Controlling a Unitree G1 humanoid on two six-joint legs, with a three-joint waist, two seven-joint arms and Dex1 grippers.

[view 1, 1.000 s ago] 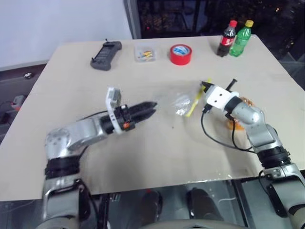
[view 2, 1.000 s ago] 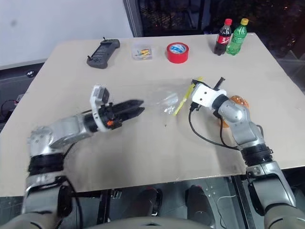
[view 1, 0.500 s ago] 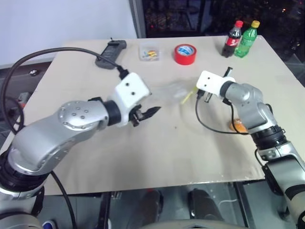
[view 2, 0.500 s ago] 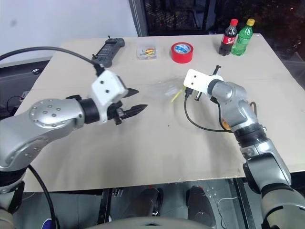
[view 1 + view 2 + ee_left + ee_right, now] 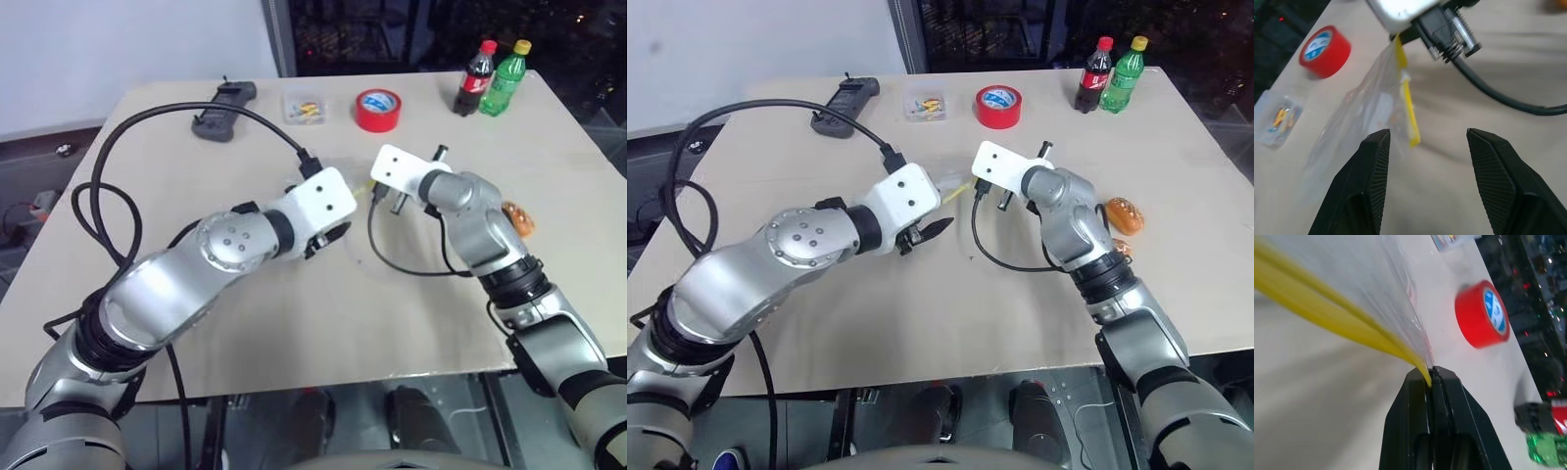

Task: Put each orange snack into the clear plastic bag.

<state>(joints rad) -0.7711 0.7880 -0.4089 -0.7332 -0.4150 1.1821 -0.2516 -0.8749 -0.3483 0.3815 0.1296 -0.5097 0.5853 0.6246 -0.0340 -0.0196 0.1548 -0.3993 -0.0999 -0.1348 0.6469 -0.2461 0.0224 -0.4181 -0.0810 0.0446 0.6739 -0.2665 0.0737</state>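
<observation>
While the right gripper (image 5: 1431, 377) has its two black fingers pressed together on the yellow seal strip of the clear plastic bag (image 5: 1369, 115), pinching one corner of it, the bag hangs slack from that grip above the middle of the bench (image 5: 921, 323). The left gripper (image 5: 1425, 161) faces the bag with its fingers spread apart, holding nothing and touching nothing; the bag's yellow edge lies just ahead of the gap between them. One orange snack (image 5: 1124, 214) lies on the bench by the right forearm, well apart from the bag, and a second orange piece (image 5: 1120, 249) peeks out just beside the arm. A red tape roll (image 5: 998, 105) sits farther back.
</observation>
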